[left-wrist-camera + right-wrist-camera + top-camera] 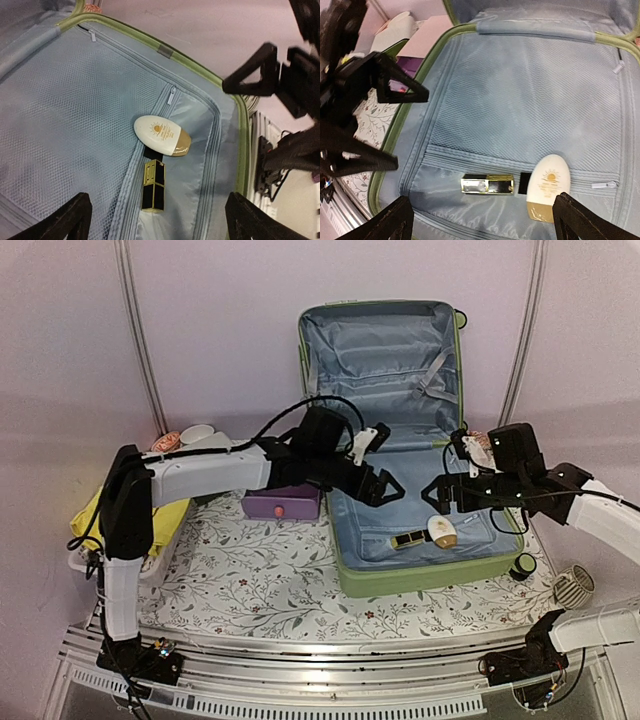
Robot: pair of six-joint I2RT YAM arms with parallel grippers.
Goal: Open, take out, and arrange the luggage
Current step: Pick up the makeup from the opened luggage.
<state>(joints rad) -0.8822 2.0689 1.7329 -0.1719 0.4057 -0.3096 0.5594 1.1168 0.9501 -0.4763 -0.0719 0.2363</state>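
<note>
- Luggage [420, 582]: lies open on the table [250, 580], lid standing upright at the back. The lower half holds 2 items, a white-and-gold bottle [442, 531] and a black-and-gold case [407, 539], just beside each other near the front wall.
- Step in hand, as judged: taking out the contents. Descend straight over 1 item, jaws across its narrow width, without snagging the mesh lining [530, 90].
- Left gripper [388, 488]: jaws wide apart, empty, hovering above the lining.
- Right gripper [440, 496]: jaws wide apart, empty, above the bottle.
</note>
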